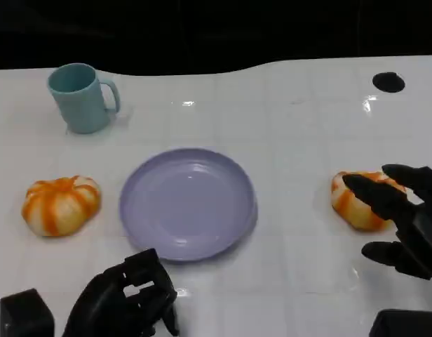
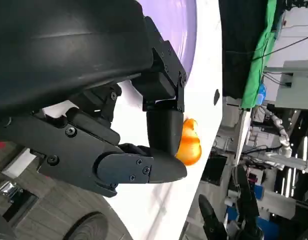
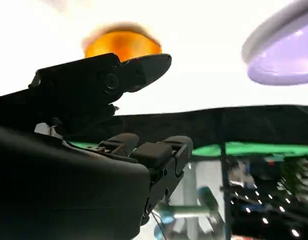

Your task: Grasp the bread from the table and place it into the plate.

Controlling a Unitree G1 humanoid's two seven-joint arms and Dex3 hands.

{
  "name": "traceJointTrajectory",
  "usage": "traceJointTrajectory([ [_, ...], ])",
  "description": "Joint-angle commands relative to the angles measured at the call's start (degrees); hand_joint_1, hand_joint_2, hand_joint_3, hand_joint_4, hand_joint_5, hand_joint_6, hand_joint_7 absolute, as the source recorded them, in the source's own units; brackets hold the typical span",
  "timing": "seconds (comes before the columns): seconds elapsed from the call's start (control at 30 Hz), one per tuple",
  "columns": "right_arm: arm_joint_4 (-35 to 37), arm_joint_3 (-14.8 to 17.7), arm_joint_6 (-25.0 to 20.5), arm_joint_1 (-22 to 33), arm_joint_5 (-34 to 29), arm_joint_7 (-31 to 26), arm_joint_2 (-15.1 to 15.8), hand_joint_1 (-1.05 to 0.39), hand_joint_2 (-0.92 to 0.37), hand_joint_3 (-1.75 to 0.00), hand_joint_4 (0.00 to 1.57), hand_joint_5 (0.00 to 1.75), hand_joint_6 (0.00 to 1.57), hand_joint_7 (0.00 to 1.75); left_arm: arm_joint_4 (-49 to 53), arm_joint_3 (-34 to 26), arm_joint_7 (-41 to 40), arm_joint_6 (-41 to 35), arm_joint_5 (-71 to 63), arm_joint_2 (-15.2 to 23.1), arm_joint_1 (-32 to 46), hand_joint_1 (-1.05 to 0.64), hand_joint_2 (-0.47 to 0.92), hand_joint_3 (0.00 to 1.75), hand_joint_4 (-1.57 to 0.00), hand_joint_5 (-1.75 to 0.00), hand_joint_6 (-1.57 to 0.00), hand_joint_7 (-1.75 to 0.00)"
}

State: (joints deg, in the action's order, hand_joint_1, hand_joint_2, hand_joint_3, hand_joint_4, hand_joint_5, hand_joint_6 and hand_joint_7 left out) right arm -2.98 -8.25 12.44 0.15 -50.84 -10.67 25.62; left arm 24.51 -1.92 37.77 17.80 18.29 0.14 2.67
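— Looking at the head view, where is the bread sitting relative to the hands?

— Two orange-and-white striped buns are lying on the white table (image 1: 300,232). The right bread (image 1: 355,202) is sitting at the right edge of the frame, and the right hand (image 1: 404,221) is hovering just beside it, its black fingers (image 1: 376,194) spreading apart and reaching over the bun's near side. I cannot tell whether they are touching it. The hand is holding nothing.

— And the other bun?

— The left bread (image 1: 61,203) is resting at the left of the frame, well apart from both hands. The left hand (image 1: 125,298) is sitting at the lower left, near the lower rim of the purple plate (image 1: 189,203), with its fingers curling in on nothing.

— Is the plate carrying anything?

— It is lying bare in the centre of the frame, between the two buns.

— What are the wrist views giving?

— In the right wrist view, the right bread (image 3: 122,44) is showing just past a black fingertip of the right hand (image 3: 119,105), with the plate's rim (image 3: 279,50) at the upper right. In the left wrist view, an orange bun (image 2: 190,142) is peeking out behind the left hand (image 2: 144,135).

— Anything else?

— A light blue mug (image 1: 81,97) is standing upright at the upper left.
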Motion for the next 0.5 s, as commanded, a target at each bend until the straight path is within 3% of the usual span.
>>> traceJointTrajectory([
  [0.03, -2.24, -0.37, -5.03, -1.69, -2.16, 5.45, 1.49, -0.57, -0.92, -0.01, 0.01, 0.28, 0.21, 0.0, 0.6, -0.47, 0.25, 0.72, 0.06, 0.69, -0.53, -0.6, 0.83, 0.41, -0.76, -1.75, -0.71, -1.46],
  [0.33, 2.93, -3.44, -7.92, -7.23, -4.44, 7.81, 2.1, -0.59, -0.88, 0.0, 0.01, 0.34, 0.23, 0.01, 0.49, -0.52, 0.15, 0.26, 0.34, 0.57, -0.6, -0.6, 0.82, 0.4, -0.77, -1.75, -0.71, -1.47],
  [0.5, 9.52, -5.44, -8.1, -11.45, -3.86, 6.86, 1.51, -0.55, -0.87, 0.0, 0.01, 0.38, 0.27, 0.02, 0.39, -0.45, -0.12, 0.5, 0.08, 0.47, -0.49, -0.61, 0.82, 0.4, -0.77, -1.75, -0.71, -1.47],
])
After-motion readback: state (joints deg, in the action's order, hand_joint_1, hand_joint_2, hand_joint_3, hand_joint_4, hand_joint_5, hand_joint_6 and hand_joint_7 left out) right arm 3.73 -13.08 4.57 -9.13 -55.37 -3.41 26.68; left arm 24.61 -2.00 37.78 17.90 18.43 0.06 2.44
